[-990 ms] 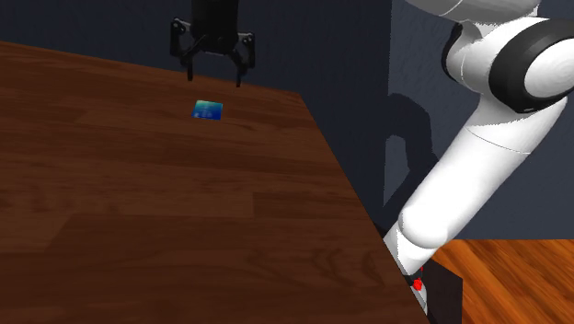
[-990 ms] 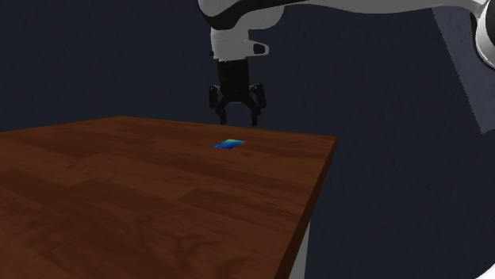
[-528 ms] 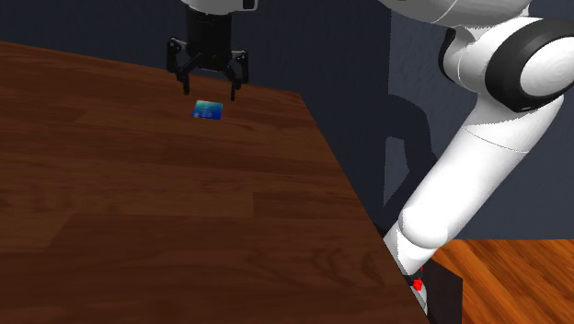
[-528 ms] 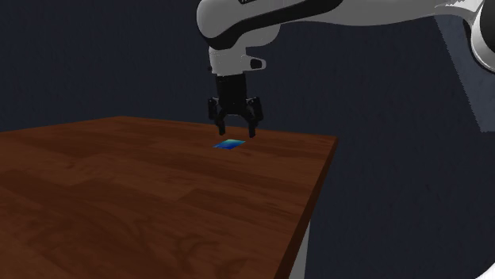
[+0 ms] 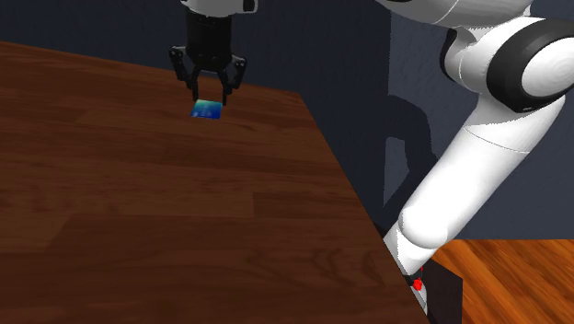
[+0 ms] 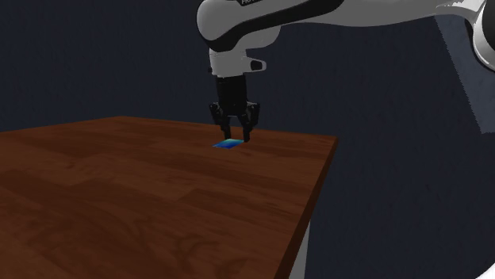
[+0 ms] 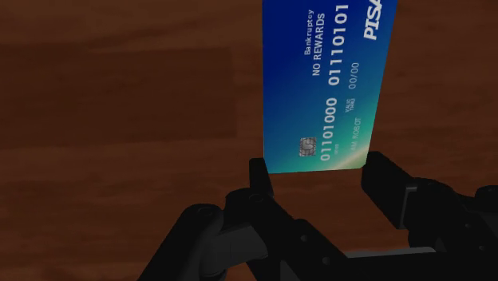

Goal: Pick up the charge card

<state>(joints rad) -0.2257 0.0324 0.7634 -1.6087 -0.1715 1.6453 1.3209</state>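
One step in hand: grasp | pincer (image 7: 315, 169) was seen pinching the charge card (image 7: 327, 88) at its near end | card laid flat on the table (image 5: 138, 212), stretching away from the pincer | next: slow, straight lift judged needed.

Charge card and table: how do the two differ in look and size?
Colour: the charge card is blue shading to green, with white print and a chip; the table is dark reddish-brown wood grain. Size: the charge card is a small rectangle; the table spreads wide around it. Both are flat; the charge card lies on the table, beneath the end effector.
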